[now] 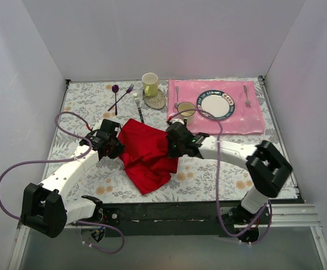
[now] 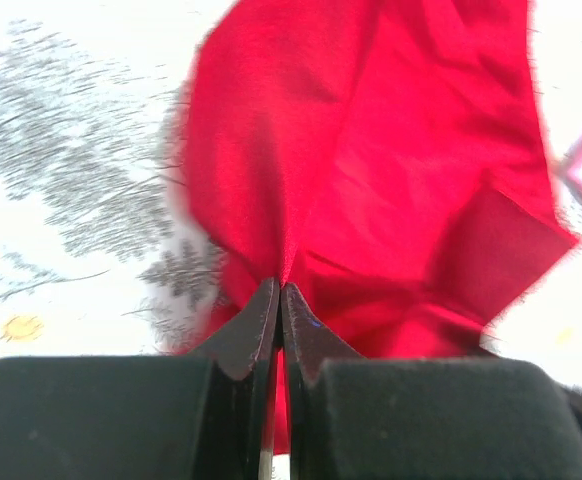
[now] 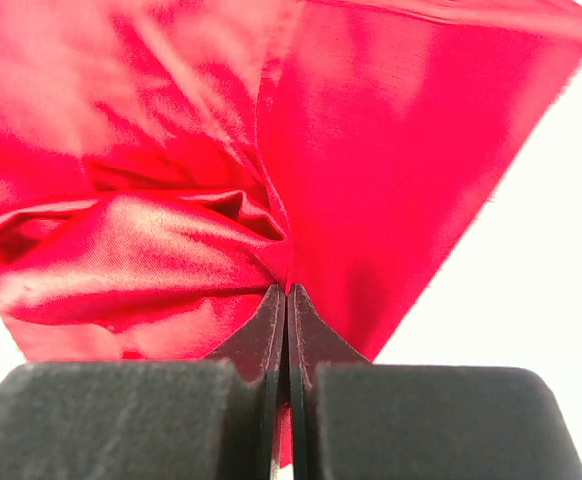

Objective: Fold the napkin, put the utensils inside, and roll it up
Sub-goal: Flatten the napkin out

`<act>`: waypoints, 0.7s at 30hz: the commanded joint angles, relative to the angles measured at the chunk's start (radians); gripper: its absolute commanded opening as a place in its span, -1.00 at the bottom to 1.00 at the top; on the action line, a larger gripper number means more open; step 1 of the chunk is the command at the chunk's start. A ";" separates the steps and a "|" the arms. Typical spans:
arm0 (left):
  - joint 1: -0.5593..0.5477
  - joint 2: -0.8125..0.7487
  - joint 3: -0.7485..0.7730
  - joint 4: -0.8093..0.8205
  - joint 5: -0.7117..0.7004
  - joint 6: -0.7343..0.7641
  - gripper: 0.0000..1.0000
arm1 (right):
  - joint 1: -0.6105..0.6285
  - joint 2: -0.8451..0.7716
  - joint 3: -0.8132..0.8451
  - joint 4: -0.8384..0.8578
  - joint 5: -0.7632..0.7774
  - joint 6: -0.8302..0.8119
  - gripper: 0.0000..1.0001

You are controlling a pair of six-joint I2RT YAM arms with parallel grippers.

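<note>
The left hand [image 1: 118,149] is pinched fully shut on one edge of the red napkin [image 1: 146,157], and the right hand [image 1: 170,147] is clamped tight on the opposite edge. The crumpled cloth spans between both hands over the floral worktop [image 1: 208,180]. The dark-handled fork [image 1: 139,108] lies just beyond them.

No text can be read in any view. The plate [image 1: 231,104] at far right, on the pink placemat [image 1: 248,121], has pale marks round its dark rim, maybe lettering, too small to make out. The red napkin [image 2: 371,150] filling both wrist views is plain, unprinted.
</note>
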 commanded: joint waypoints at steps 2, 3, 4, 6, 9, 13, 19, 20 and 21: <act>0.033 0.013 0.027 -0.152 -0.112 -0.118 -1.00 | -0.128 -0.312 -0.261 0.054 -0.045 -0.185 -0.97; 0.035 0.011 0.024 -0.160 -0.115 -0.127 -1.00 | -0.165 -0.347 -0.292 0.060 -0.068 -0.207 -0.97; 0.035 0.011 0.020 -0.163 -0.110 -0.136 -1.00 | -0.183 -0.407 -0.314 0.063 -0.092 -0.242 -0.97; 0.038 0.005 0.010 -0.123 -0.049 -0.086 -0.65 | -0.203 -0.472 -0.370 0.069 -0.105 -0.257 -0.97; 0.037 -0.004 0.015 -0.048 0.037 -0.026 0.32 | -0.213 -0.507 -0.406 0.076 -0.151 -0.290 -0.97; 0.037 -0.004 0.071 -0.011 0.052 0.067 0.96 | -0.223 -0.558 -0.438 -0.050 0.002 -0.236 -0.97; 0.040 0.219 0.284 0.092 0.086 0.221 0.96 | -0.302 -0.618 -0.466 -0.079 0.043 -0.260 -0.32; 0.038 0.343 0.323 0.079 0.068 0.251 0.96 | -0.321 -0.618 -0.461 -0.072 0.023 -0.274 -0.04; 0.038 0.397 0.360 0.057 0.050 0.271 0.96 | -0.331 -0.618 -0.455 -0.070 0.018 -0.297 0.31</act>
